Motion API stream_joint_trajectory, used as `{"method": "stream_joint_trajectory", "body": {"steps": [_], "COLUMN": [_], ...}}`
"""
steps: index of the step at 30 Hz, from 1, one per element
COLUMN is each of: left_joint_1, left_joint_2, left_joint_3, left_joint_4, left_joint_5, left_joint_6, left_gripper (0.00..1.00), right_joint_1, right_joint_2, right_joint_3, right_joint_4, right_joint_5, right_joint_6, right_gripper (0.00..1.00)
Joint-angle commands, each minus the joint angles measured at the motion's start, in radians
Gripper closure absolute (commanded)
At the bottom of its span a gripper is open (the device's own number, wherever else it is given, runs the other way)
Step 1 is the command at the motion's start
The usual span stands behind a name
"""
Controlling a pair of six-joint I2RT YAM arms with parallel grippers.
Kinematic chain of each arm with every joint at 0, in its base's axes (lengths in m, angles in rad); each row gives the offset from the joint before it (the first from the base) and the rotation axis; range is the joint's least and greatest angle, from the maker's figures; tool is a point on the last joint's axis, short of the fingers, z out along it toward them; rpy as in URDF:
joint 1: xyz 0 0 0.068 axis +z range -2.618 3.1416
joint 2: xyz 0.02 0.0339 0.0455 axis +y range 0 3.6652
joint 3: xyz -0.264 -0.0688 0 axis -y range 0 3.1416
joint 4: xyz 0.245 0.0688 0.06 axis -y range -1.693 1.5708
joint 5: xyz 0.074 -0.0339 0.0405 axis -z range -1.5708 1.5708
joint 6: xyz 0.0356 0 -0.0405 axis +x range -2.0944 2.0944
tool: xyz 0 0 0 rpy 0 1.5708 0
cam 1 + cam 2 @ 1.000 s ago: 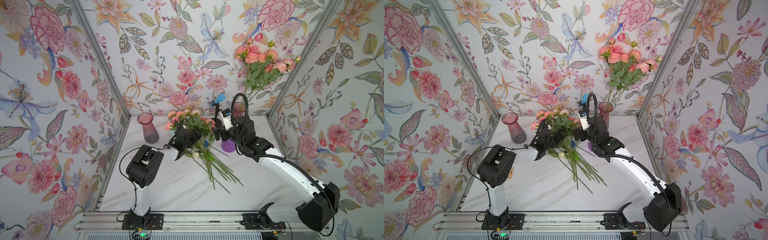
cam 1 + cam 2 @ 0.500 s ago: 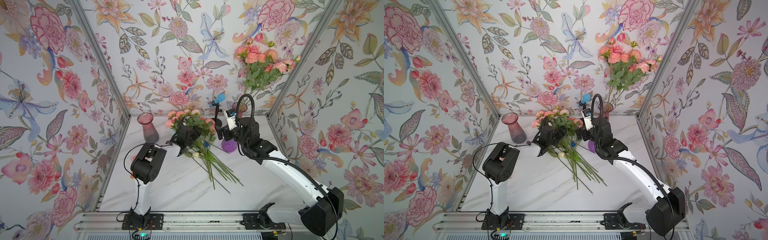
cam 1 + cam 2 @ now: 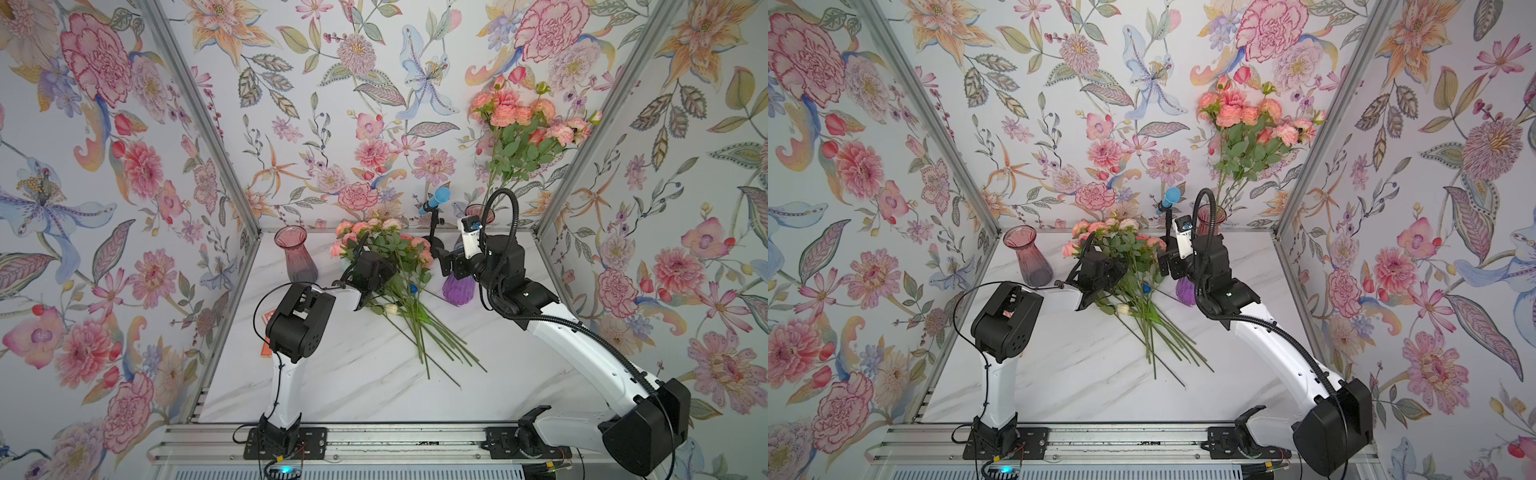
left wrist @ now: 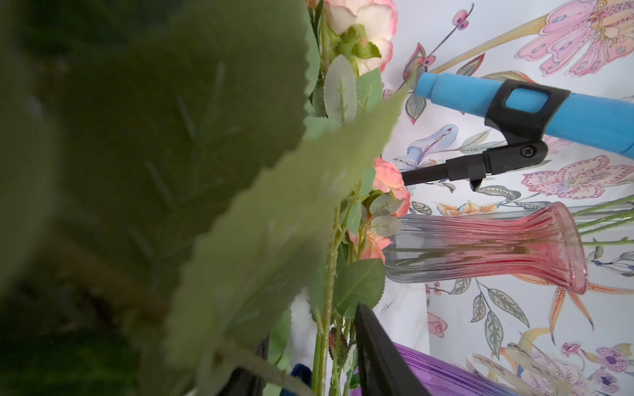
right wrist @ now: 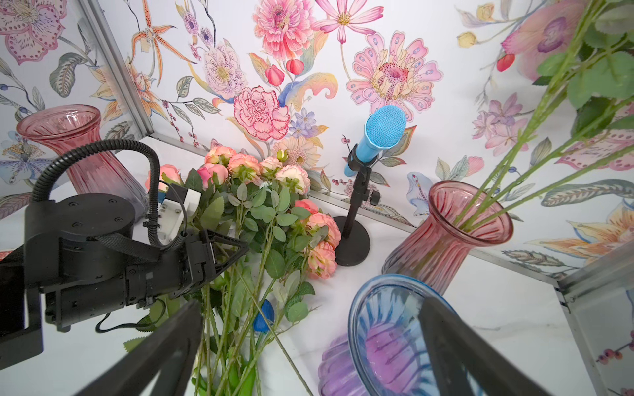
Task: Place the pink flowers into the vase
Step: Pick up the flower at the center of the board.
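Observation:
A bunch of pink flowers (image 3: 386,245) (image 3: 1121,241) lies on the marble table, blooms toward the back wall and stems fanned toward the front. My left gripper (image 3: 383,272) (image 3: 1106,274) is pushed into it. In the left wrist view its fingers (image 4: 377,356) flank a few green stems (image 4: 326,329), and a blurred leaf hides one finger. My right gripper (image 3: 446,262) (image 5: 308,360) stands open over the purple and blue vase (image 3: 457,289) (image 5: 387,329), holding nothing. More pink flowers (image 3: 519,120) stand in a pink vase (image 5: 456,229) at the back right. Another pink vase (image 3: 297,257) stands bare at the back left.
A blue microphone on a black stand (image 3: 434,199) (image 5: 377,133) stands at the back wall between the bunch and the right pink vase. A small blue bloom (image 3: 412,287) and a white bud (image 3: 390,308) lie among the stems. Floral walls close in three sides.
The left arm has pushed further into the bunch and its jaws have narrowed around the stems. The right gripper has drifted slightly right, still open.

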Motion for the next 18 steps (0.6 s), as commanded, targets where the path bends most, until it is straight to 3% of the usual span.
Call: {"method": "stream_joint_trajectory", "body": {"steps": [1,7,18], "left_joint_1": [0.009,0.009,0.015], "left_joint_2": [0.004,-0.016,-0.071], "left_joint_3": [0.026,0.025,0.013], "left_joint_4": [-0.012,-0.016,0.001], "left_joint_5": [-0.031,-0.032,-0.039], "left_joint_6": [0.02,0.044,0.089], "left_gripper": [0.64,0.84,0.98], "right_joint_1": [-0.003,-0.002,-0.003], "right_joint_2": [-0.019,-0.026,-0.046], "right_joint_3": [-0.008,-0.009,-0.003], "right_joint_4": [0.034,0.034,0.015], "right_joint_5": [0.001,0.001,-0.009], "right_joint_6": [0.022,0.029,0.04], "right_gripper": [0.01,0.01,0.01]}}
